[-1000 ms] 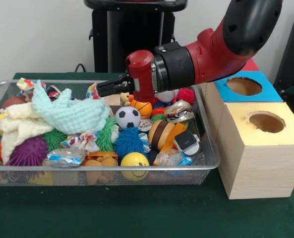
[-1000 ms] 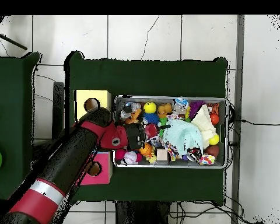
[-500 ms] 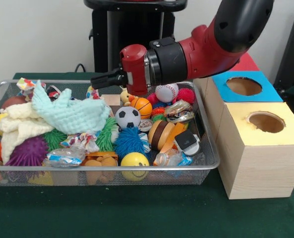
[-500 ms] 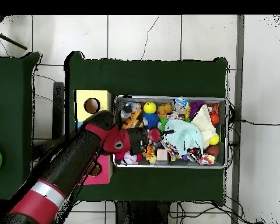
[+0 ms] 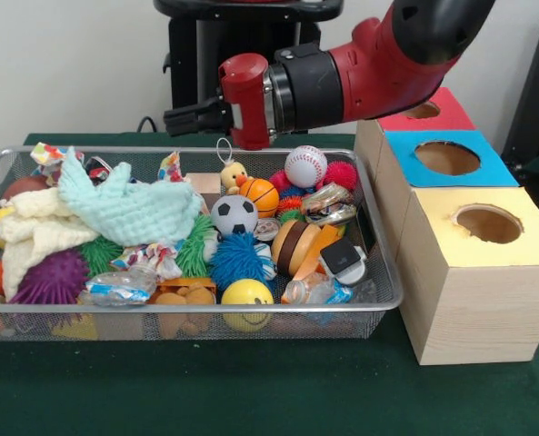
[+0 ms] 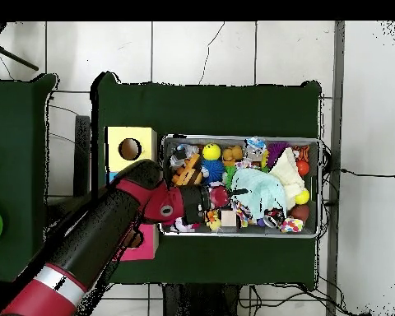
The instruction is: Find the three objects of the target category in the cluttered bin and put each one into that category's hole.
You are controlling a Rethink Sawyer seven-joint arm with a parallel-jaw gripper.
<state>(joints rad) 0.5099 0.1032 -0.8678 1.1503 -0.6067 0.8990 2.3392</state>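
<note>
**Toys crowded the bin, holes lay open**

Toys packed the wire bin (image 5: 378,295) rim to rim, a mint cloth (image 5: 128,209) heaped over its left half. The arm (image 5: 342,82) stretched above the far rim. The yellow (image 5: 488,222), blue (image 5: 447,157) and red (image 5: 422,110) boxes' holes stood unblocked.

Bright, even light; soft shadows
</note>
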